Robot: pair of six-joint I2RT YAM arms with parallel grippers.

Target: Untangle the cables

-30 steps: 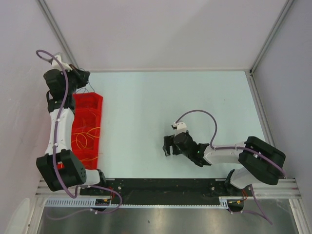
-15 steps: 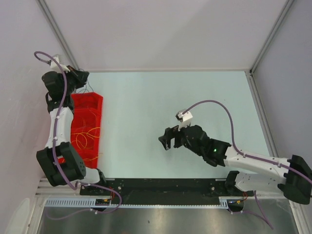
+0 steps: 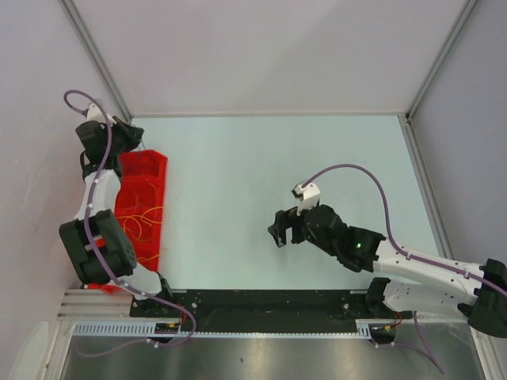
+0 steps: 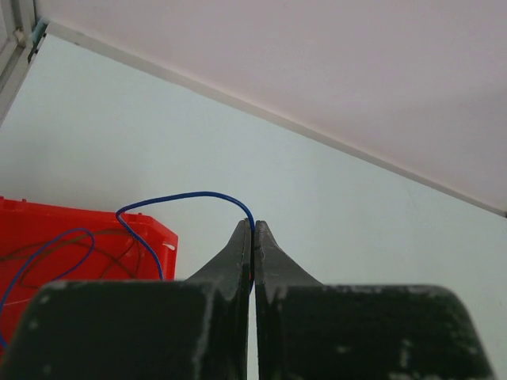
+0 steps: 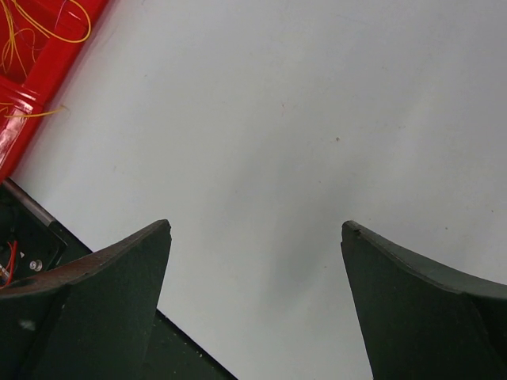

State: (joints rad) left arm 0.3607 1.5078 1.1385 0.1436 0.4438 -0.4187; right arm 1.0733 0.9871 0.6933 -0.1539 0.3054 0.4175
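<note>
the blue cable point(image 4: 182, 195) rises from the red bin point(image 4: 79, 223) in a thin arc and curves over to the tips of the left gripper point(image 4: 252, 228). that gripper is clenched on it, jaws pressed together with the wire nipped between them. from the gripper the cable's free length trails off to the left and downward, back into the bin. there the rest of the cables point(image 3: 141, 218), mostly orange loops with a few darker strands, lie heaped together.

the right gripper point(image 3: 277, 229) hangs over bare table point(image 3: 238, 158) with its jaws spread wide and nothing in them. the bin sits well apart from it, off at the upper left of its own wrist view.

the left arm is clearly the nearer one. a pull would likely have to go away from the bin, along the wire's line, to draw the blue strand free of the heap.
</note>
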